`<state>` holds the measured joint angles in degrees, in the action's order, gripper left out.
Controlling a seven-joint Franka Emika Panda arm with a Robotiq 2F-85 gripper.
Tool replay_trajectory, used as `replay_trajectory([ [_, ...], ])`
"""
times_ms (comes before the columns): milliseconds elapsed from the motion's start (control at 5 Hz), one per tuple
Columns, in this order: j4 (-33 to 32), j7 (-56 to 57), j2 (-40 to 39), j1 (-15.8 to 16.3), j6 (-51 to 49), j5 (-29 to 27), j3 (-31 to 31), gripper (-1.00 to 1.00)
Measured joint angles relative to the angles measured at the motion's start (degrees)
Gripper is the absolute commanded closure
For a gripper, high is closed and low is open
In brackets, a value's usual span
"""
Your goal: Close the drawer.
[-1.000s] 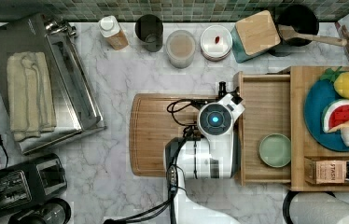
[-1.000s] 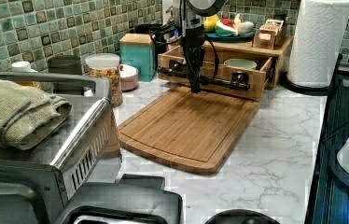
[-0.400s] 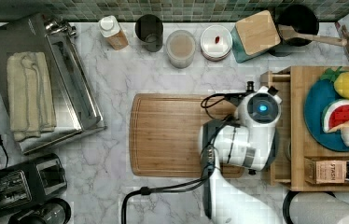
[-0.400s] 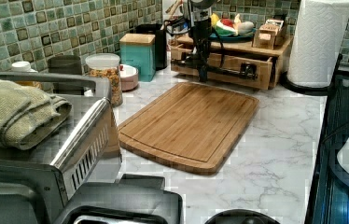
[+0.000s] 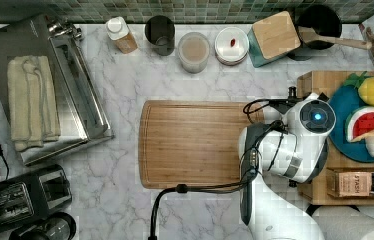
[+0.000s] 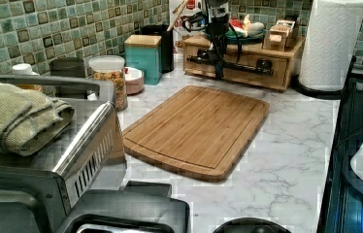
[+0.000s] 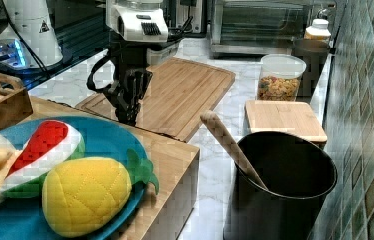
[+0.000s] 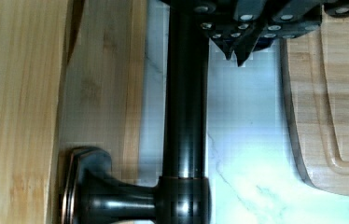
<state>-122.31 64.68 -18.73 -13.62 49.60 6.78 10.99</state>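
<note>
The drawer (image 6: pixel 247 59) is pushed into the wooden shelf unit, and its bamboo front (image 8: pixel 102 93) sits close against the shelf's frame. A dark bar handle (image 8: pixel 186 93) runs across that front. My gripper (image 6: pixel 217 73) hangs just in front of the handle on the cutting-board side. Its fingertips (image 8: pixel 232 50) are shut together beside the bar, with nothing held between them. In the top view my arm (image 5: pixel 300 140) covers the drawer. My gripper (image 7: pixel 127 107) points down at the shelf's edge in the right view.
A bamboo cutting board (image 5: pixel 190 145) lies on the marble counter before the shelf. The shelf top (image 5: pixel 320 80) carries a blue plate (image 5: pixel 345 105) of toy fruit. A paper towel roll (image 6: pixel 325 43) stands beside the shelf, jars line the tiled wall, and a toaster oven (image 5: pixel 45 110) sits far off.
My arm has moved toward the top view's right, and the drawer has slid in under the shelf with it. The green bowl inside it is now out of sight.
</note>
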Motion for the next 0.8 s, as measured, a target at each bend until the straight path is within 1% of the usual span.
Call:
replay_trajectory([
  [200, -1.7, -0.2, 0.7, -0.2, 2.5, 4.2, -0.7, 1.0],
  [400, -3.8, -0.2, 1.7, 0.1, 5.8, 5.4, -0.3, 1.0],
  [800, -4.4, -0.2, 2.0, 0.7, 6.7, 5.3, 0.4, 1.0],
])
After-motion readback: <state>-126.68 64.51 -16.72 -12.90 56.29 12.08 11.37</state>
